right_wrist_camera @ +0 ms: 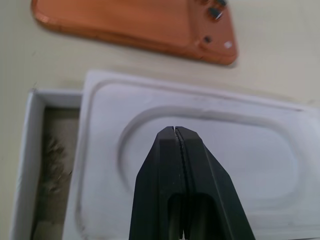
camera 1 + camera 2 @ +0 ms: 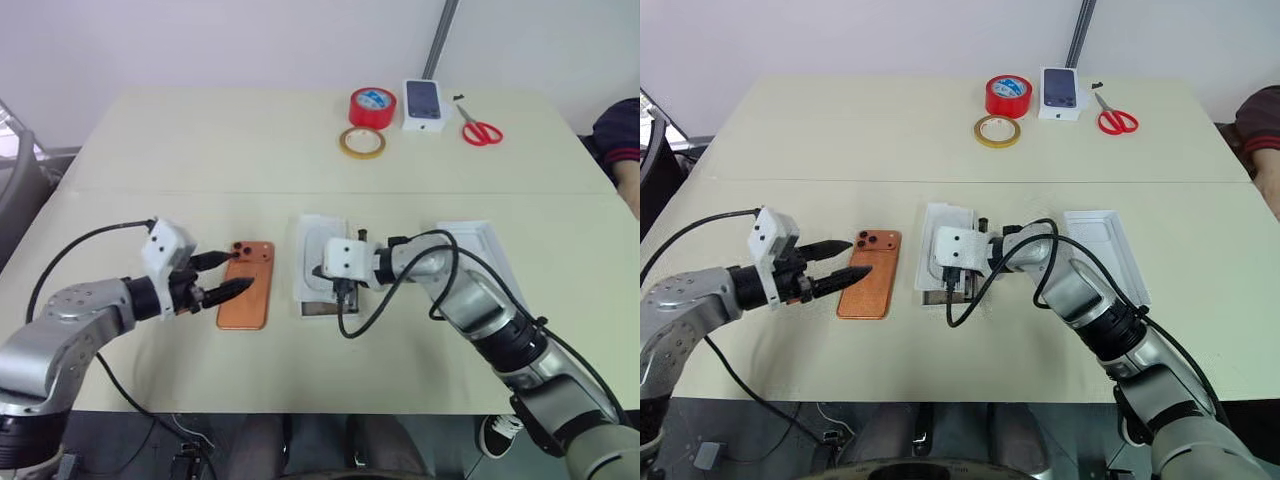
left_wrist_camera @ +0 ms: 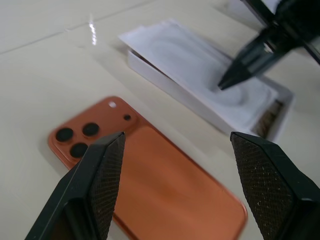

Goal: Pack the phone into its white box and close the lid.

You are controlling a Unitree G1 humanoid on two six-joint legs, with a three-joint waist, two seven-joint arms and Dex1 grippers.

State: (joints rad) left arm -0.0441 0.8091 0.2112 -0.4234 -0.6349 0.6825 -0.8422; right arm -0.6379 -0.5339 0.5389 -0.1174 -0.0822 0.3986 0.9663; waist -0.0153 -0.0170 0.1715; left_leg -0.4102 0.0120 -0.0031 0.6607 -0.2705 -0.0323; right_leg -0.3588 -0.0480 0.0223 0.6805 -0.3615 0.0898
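The left end effector (image 2: 222,275) hovers at the left edge of the phone (image 2: 247,284), its two black fingers spread apart with nothing between them, their tips over the phone's left side. The phone lies flat on the pale surface (image 2: 150,170), camera bump up and at its far end, just left of the white box (image 2: 318,305). The white box rests right of the phone, a strip of brownish floor showing at its near end; a thin white insert (image 3: 200,70) with an oval recess lies in it, slightly askew, covering most of the floor. The right end effector (image 1: 175,131) has its fingers pressed together, empty, tip down at the insert's recess. Right of the white box, apart from it, lies the lid (image 2: 1102,245), inner face up. Far behind the white box sit a yellow tape ring (image 2: 361,143), a red tape roll (image 2: 372,106), a small printed box (image 2: 425,105) and red scissors (image 2: 479,128)
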